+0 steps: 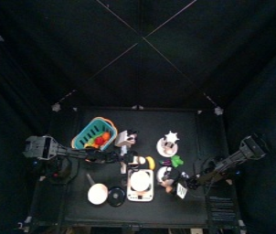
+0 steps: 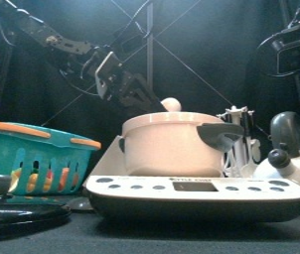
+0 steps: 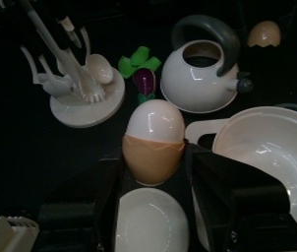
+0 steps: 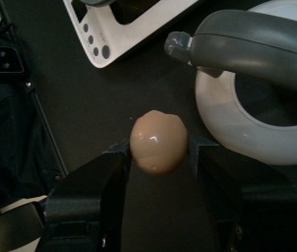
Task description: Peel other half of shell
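Left gripper (image 3: 159, 169): jaws clamped on egg (image 3: 152, 120), one jaw on each side. Egg upright, bare white above, lower half seated in tan shell cup (image 3: 152, 160).

Right gripper (image 4: 160, 159): jaws closed against both sides of shell (image 4: 158, 141), a small tan-brown rounded piece, held beside white kettle (image 4: 259, 94).

In front view, left arm (image 2: 74, 50) at upper left of frame, right arm (image 2: 293, 40) at upper right, only the left behind white pot (image 2: 173, 139) at centre.

Second tan fragment (image 3: 265, 34) visible beyond kettle in left wrist view; whether lying or held, cannot tell.
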### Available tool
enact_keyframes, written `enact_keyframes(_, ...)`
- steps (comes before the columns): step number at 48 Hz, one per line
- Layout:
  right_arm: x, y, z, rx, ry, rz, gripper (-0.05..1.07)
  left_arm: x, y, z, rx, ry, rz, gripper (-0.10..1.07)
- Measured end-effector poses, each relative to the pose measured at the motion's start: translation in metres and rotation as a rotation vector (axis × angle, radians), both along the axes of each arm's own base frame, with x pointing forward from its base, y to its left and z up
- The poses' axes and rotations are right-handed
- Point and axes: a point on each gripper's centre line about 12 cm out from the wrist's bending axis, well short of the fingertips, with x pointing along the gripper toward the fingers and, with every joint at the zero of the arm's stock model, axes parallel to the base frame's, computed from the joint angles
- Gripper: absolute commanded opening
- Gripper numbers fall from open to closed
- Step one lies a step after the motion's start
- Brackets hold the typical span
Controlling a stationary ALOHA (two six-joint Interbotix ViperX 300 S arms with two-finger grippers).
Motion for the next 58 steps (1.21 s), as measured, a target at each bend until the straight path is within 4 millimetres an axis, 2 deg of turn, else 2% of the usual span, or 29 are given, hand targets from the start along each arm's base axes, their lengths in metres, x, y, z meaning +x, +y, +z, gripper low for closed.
enact_keyframes(6,0.005,0.002,-0.008,-0.019,0.028,-0.001,0.80,0.000,-0.001,0.001,0.000,-0.002,-0.002,0.73)
enact_keyframes(16,0.011,0.004,-0.005,-0.015,0.020,-0.004,0.89,0.000,-0.001,0.000,0.000,0.000,-0.002,0.73)
enact_keyframes(37,0.015,0.000,-0.002,-0.027,0.003,-0.007,0.90,-0.001,0.000,0.000,0.000,0.002,0.000,0.73)
enact_keyframes(48,0.032,-0.008,0.023,-0.118,-0.113,0.057,0.90,-0.001,0.001,-0.001,-0.010,0.003,0.009,0.73)
enact_keyframes(58,0.048,-0.040,0.063,-0.333,-0.270,0.077,0.89,-0.002,0.002,-0.002,-0.032,0.005,0.028,0.73)
